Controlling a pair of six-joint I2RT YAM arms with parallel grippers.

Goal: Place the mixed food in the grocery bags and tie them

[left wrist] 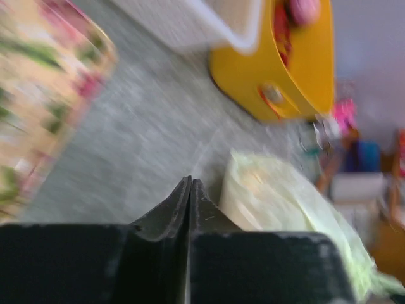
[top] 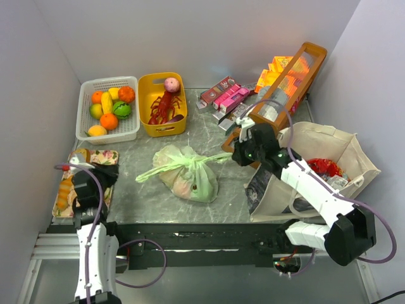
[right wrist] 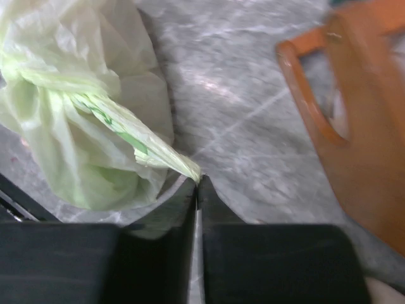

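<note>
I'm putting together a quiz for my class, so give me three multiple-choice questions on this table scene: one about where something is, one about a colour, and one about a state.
1. Where is the red toy lobster? A on the floor; B in the yellow plastic basket; C under a towel.
2. What colour is the mesh basket holding the toy fruit? A white; B blue; C black.
3. The thin pale green plastic bag is: A flat and empty; B bulging, handles knotted; C torn in half.
Answers: B, the yellow walls surround the lobster; A, its rim is white; B, a knot sits on its full body.
</note>
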